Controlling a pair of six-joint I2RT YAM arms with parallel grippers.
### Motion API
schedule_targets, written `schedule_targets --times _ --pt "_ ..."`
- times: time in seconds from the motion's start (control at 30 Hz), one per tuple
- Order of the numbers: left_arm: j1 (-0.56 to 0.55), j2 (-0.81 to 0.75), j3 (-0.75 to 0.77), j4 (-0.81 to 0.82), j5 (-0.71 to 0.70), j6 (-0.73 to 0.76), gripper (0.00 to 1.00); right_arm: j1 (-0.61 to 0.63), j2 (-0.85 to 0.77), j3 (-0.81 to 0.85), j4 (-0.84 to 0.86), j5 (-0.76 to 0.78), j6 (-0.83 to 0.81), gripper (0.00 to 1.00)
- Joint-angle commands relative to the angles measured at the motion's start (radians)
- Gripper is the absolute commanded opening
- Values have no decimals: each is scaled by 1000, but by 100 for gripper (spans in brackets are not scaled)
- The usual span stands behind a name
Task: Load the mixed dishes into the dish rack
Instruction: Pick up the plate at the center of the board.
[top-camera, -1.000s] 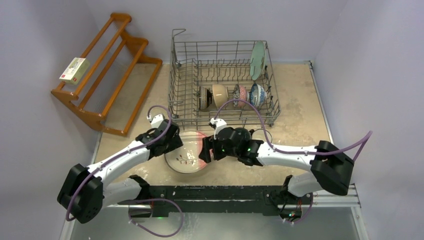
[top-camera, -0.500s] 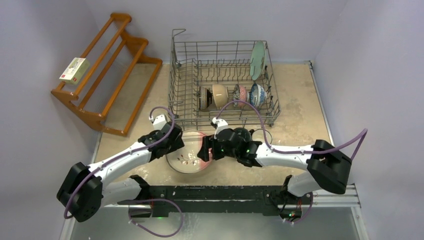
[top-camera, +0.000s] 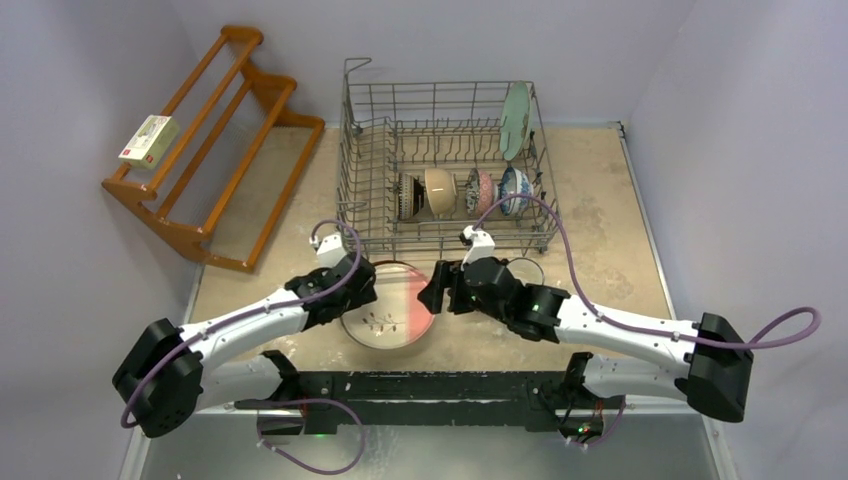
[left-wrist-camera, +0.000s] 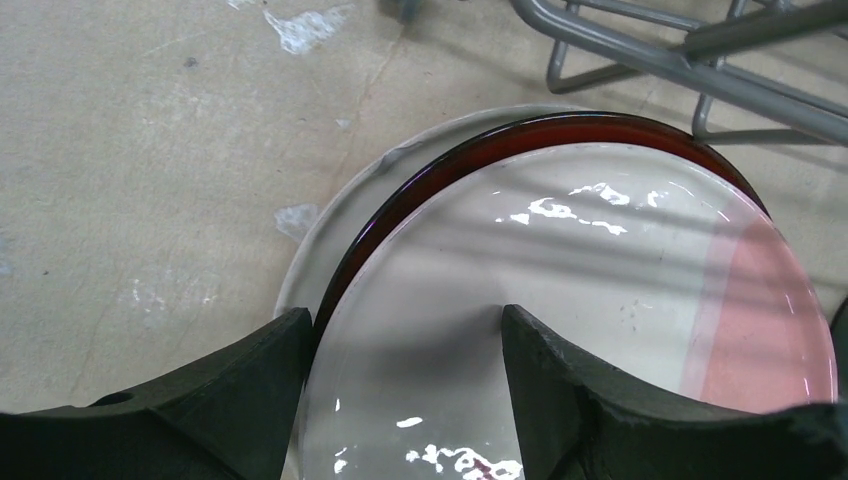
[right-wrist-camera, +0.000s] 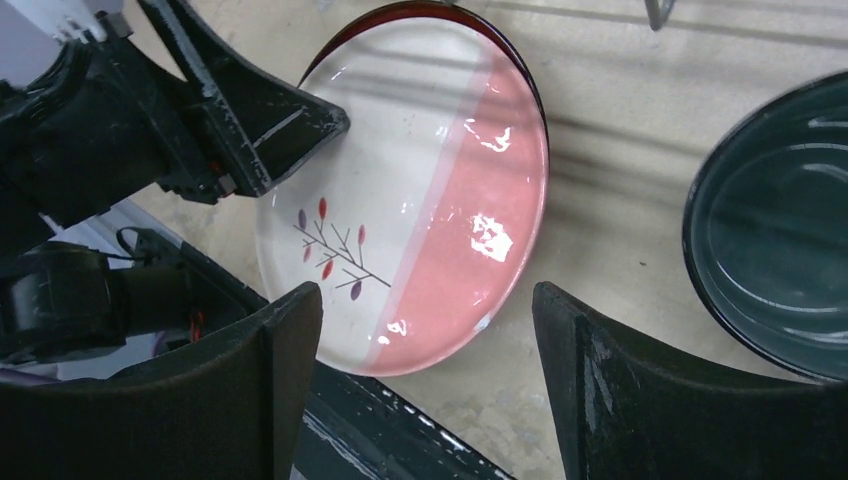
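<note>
The dish rack (top-camera: 350, 175) is set on the far middle of a beige, stained table (top-camera: 600, 200), which is closed in by pale walls (top-camera: 430, 30) on the left, far and right sides. A brown wooden shelf (top-camera: 215, 150) is leaned at the far left, and a small box (top-camera: 149, 139) is carried on it.

In the rack's far right corner a mint green plate (top-camera: 515, 120) is stood upright. Four bowls are lined on edge along its near part: a dark patterned bowl (top-camera: 410, 195), a beige bowl (top-camera: 440, 192), a pink patterned bowl (top-camera: 480, 190) and a blue patterned bowl (top-camera: 514, 188).

The pink-and-white plate (top-camera: 390, 315) with its branch motif is seen just near of the rack, outside it, between the two grippers. A pale grey rim (left-wrist-camera: 330, 215) is shown under its far-left edge. The left gripper (left-wrist-camera: 405, 320) is held over the plate's left rim with its jaws parted; contact cannot be told. The right gripper (right-wrist-camera: 428, 295) is placed just right of the plate, jaws spread, nothing held. A dark teal dish (right-wrist-camera: 770, 230) is seen on the table right of the plate.
</note>
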Motion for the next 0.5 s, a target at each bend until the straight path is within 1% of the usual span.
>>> schedule_targets --times 0.0,0.23,0.33,0.47 --pt "-97 63 -44 -25 210 -75 66 3 -25 -38 -74 53 69 79" --pt "-202 91 -29 9 198 -140 66 4 -37 -112 1 -13 126 78" --pt "-243 101 -22 21 189 -164 66 3 -31 -129 -5 -11 147 78" --pt "-268 97 1 -21 153 -172 66 3 -36 -150 -37 12 186 76"
